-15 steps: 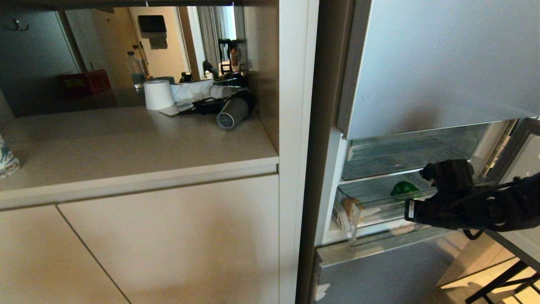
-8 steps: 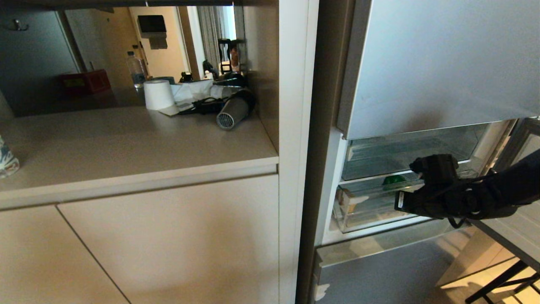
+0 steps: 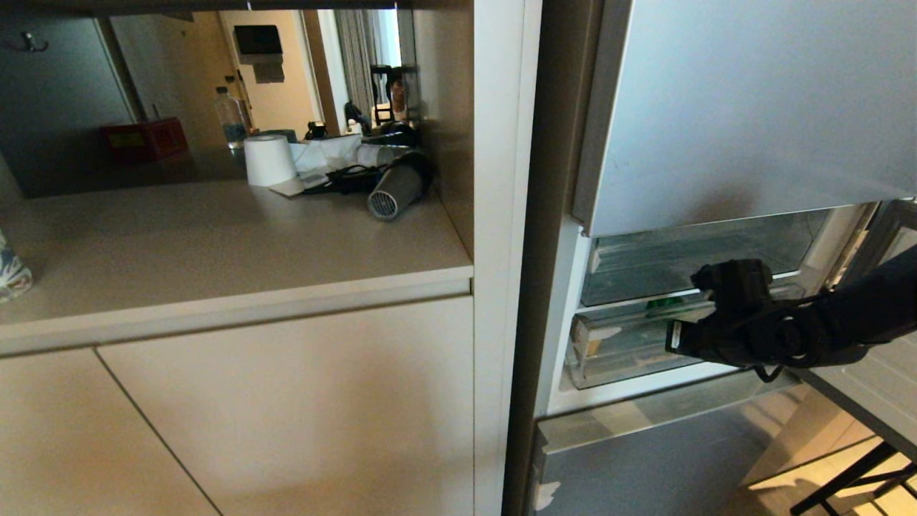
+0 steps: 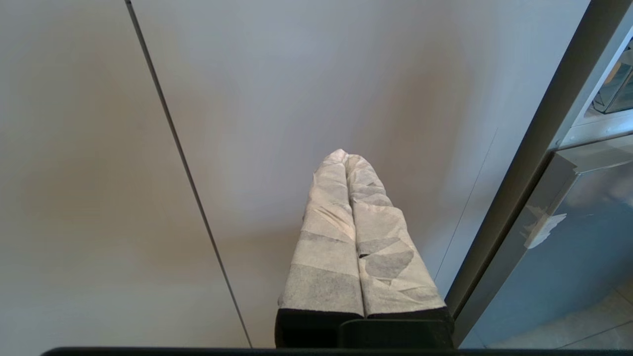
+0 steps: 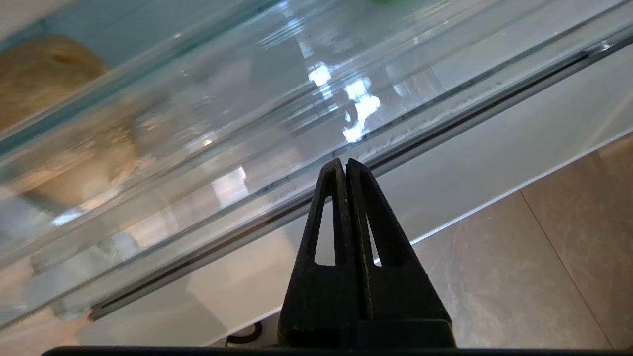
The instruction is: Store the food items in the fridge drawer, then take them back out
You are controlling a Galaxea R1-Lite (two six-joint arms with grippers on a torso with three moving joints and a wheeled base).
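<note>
The fridge drawer (image 3: pixel 630 352), a shallow clear bin, sits almost fully inside the silver fridge. Through its front the potato (image 3: pixel 592 337) shows as a tan shape at the left end, seen close up as the potato (image 5: pixel 44 74) in the right wrist view. Only a sliver of the green pepper (image 3: pixel 658 304) shows above the drawer's rim. My right gripper (image 5: pixel 344 162) is shut and empty, its tips at the lower edge of the drawer front (image 5: pixel 247 148). The right arm (image 3: pixel 774 333) reaches in from the right. My left gripper (image 4: pixel 346 155), shut with taped fingers, faces a cabinet door.
A taller clear bin (image 3: pixel 680 258) sits above the drawer, under the closed upper fridge door (image 3: pixel 752 107). The open fridge door (image 3: pixel 888 244) stands at the right. On the counter to the left lie a hair dryer (image 3: pixel 394 190) and paper roll (image 3: pixel 269 159).
The drawer has slid back into the fridge, with my shut right gripper moving in against its front. The pepper is now nearly hidden behind the rim.
</note>
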